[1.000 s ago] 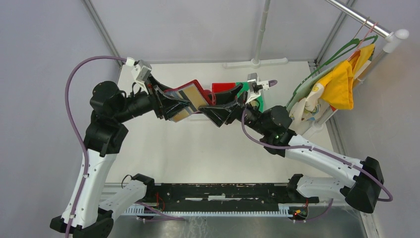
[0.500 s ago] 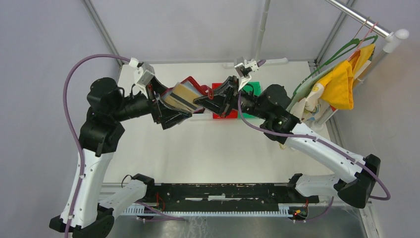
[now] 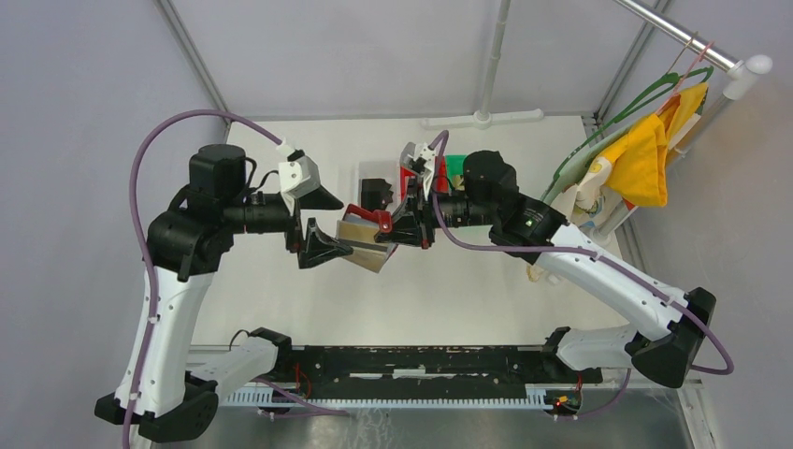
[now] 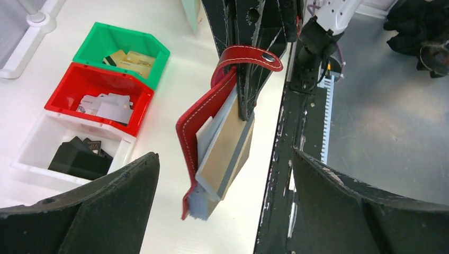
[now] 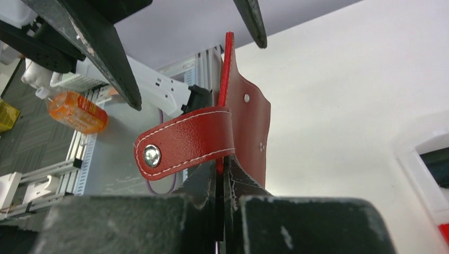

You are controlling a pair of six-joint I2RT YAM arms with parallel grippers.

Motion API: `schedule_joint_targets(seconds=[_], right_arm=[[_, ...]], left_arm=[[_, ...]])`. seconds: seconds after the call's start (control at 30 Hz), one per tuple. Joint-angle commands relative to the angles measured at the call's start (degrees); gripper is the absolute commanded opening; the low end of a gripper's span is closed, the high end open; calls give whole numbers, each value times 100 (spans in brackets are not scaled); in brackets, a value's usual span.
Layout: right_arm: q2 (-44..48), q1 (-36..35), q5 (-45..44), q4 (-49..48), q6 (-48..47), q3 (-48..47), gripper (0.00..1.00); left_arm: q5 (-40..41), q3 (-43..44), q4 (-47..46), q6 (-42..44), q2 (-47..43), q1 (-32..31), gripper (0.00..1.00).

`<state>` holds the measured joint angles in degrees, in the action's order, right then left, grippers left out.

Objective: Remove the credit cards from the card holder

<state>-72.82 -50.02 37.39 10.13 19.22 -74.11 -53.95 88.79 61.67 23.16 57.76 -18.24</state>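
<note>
The dark red leather card holder (image 4: 197, 124) is clamped by the right gripper (image 3: 400, 224); the wide-open left gripper (image 3: 338, 227) should be closed only on the protruding tan plastic cards (image 4: 227, 148).

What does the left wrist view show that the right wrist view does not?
Only the left wrist view shows the cards sticking out of the card holder and the green bin. Only the right wrist view shows an orange object. Both show the red strap, the right jaws shut on the holder, and the left jaws open.
</note>
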Motion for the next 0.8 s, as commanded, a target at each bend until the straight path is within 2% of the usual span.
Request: schedule_joint_targets(seconds=[0.0, 0.2, 0.37, 0.6, 0.77], right_arm=[[77, 10, 419, 317, -495, -381, 0], [-71, 0, 586, 723, -626, -564, 0], [-68, 1, 629, 625, -547, -606, 0], [-175, 1, 577, 649, -533, -666, 0], [-128, 1, 542, 552, -474, -658, 0]], left_arm=[[-348, 85, 319, 730, -66, -28, 100], [-608, -132, -8, 408, -118, -22, 100], [-440, -226, -177, 261, -196, -25, 100], [-330, -154, 657, 776, 33, -29, 100], [-258, -186, 614, 829, -22, -28, 100]])
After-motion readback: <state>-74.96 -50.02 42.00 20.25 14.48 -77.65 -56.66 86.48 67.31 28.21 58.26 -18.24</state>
